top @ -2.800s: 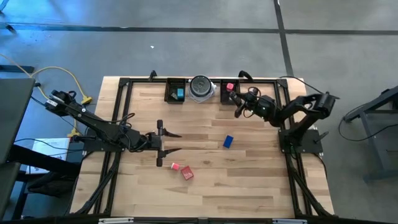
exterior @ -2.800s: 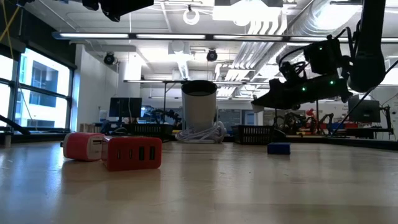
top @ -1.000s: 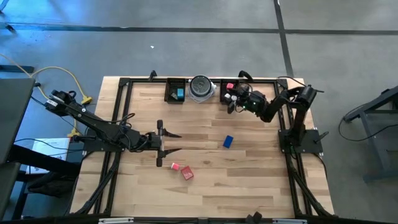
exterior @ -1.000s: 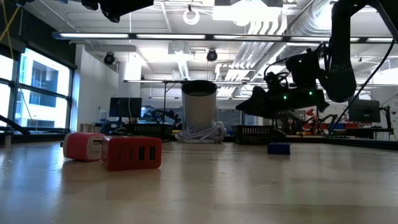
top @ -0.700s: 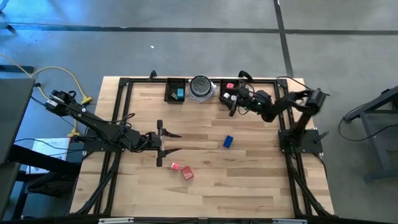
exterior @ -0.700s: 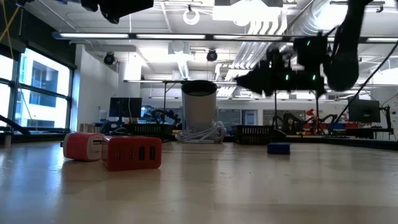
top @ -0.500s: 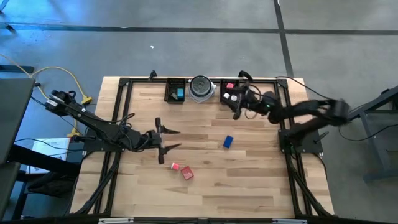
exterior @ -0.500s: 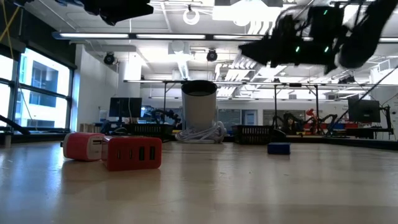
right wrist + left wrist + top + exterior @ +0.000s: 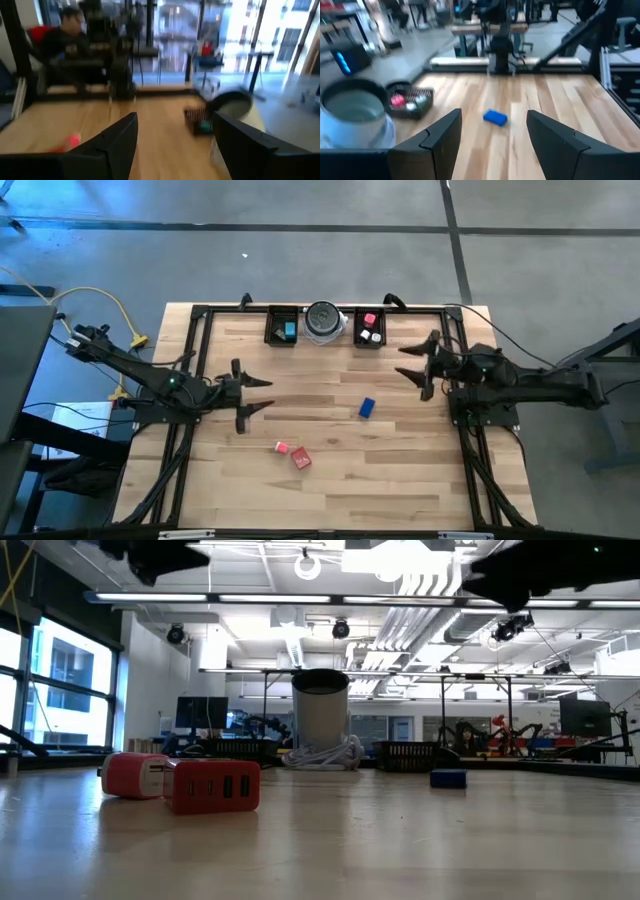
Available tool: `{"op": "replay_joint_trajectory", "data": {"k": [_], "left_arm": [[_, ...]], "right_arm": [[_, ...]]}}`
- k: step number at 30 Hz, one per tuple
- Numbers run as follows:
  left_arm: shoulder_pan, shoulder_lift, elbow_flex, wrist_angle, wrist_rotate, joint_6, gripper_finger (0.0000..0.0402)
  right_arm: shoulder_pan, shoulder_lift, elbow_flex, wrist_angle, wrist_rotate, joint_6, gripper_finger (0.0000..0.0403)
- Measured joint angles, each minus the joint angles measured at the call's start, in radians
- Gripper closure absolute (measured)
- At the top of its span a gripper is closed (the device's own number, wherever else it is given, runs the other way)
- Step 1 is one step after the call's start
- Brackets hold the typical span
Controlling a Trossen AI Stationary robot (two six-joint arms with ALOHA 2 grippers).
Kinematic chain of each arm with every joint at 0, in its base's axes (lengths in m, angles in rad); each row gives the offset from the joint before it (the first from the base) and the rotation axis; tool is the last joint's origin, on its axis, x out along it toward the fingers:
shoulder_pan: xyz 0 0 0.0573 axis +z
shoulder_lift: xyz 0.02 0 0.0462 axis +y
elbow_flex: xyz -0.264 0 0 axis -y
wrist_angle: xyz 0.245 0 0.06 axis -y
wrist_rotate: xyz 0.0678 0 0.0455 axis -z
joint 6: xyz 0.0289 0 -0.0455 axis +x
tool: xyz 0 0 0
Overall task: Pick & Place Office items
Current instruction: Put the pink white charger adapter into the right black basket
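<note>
A blue block (image 9: 367,407) lies on the table right of centre, also seen in the left wrist view (image 9: 495,117). Two red blocks (image 9: 283,447) (image 9: 302,459) lie nearer the front, resting flat side by side (image 9: 213,785). A teal piece (image 9: 290,331) sits in the left black tray (image 9: 276,328). A pink piece (image 9: 370,320) and two white pieces (image 9: 366,336) sit in the right black tray (image 9: 378,330). My left gripper (image 9: 262,394) is open above the table's left half. My right gripper (image 9: 405,362) is open near the right edge, clear of the tray.
A round silver-grey dish (image 9: 324,322) stands between the two trays at the far edge. The black frame rails (image 9: 200,315) run around the table. Bare wood lies between the two grippers and along the near edge (image 9: 380,490).
My right gripper has pulled away from the right tray toward the table's right edge and risen, tipping up to level; the tray now shows uncovered. My left gripper has drawn back toward the left edge, risen slightly and rolled a little. The blocks have not moved.
</note>
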Motion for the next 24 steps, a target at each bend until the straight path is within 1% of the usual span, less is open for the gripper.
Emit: {"op": "replay_joint_trajectory", "data": {"k": [3,5,8,12,16,20,24], "left_arm": [[-0.01,-0.042,-0.03,-0.054,0.007,-0.067,0.0183],[-0.024,-0.074,-0.073,-0.047,0.008,-0.087,0.0183],[-0.042,-0.128,-0.143,-0.001,0.007,-0.118,0.0183],[-0.071,-0.208,-0.213,0.065,0.008,-0.125,0.0183],[-0.1,-0.252,-0.226,0.073,0.008,-0.125,0.0183],[-0.122,-0.253,-0.227,0.062,0.009,-0.16,0.0183],[-0.138,-0.231,-0.228,0.012,0.049,-0.228,0.0183]], "right_arm": [[0.073,-0.029,0.0,-0.126,0.075,0.02,0.016],[0.121,-0.031,0.0,-0.183,0.116,0.036,0.016],[0.197,-0.021,0.0,-0.231,0.144,0.071,0.016],[0.3,0.036,0.0,-0.203,0.211,0.096,0.016],[0.388,0.148,0.0,-0.155,0.287,0.106,0.016],[0.441,0.279,-0.002,-0.089,0.359,0.101,0.016],[0.472,0.382,0.0,0.051,0.365,0.061,0.016]]}}
